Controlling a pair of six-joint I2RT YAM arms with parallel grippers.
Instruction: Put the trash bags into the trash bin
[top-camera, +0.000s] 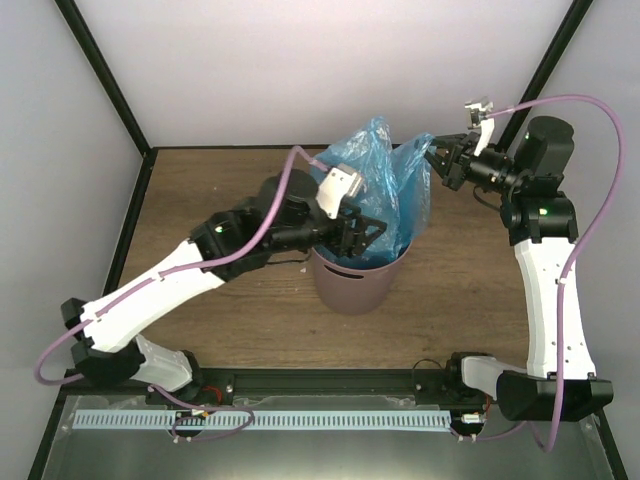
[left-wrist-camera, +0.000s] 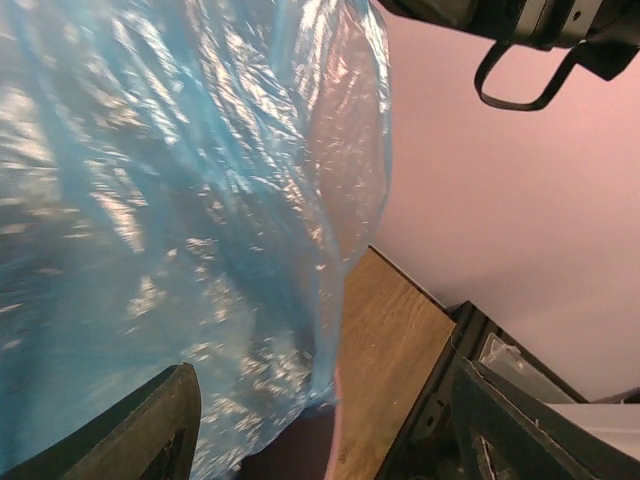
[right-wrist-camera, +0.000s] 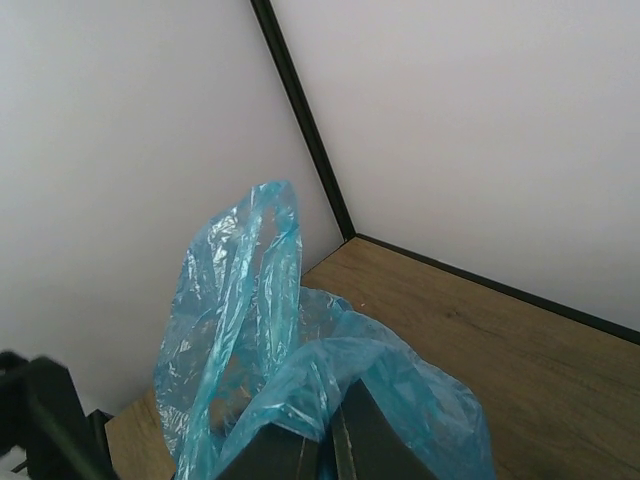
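Trash bag (top-camera: 378, 165) is partly in the trash bin (top-camera: 355, 285), which stands mid-tabletop (top-camera: 220, 180). Lower part is past the rim; a tall, crinkled blue plume stands above it.

Left jaws are spread wide at the bin's rim, with film beside one finger and nothing clamped. Right jaws are pressed together on a fold of the bag's upper edge, off to the bin's right and above rim height.

Risks, as I read it:
- Only the right pinch governs the bag. A pull up or away likely drags the film back out, or tips the light bin.
- Released this high, the springy plastic probably balloons over the rim.
- Left fingers pushing down could snag or tear the thin film, or shove the bin sideways.
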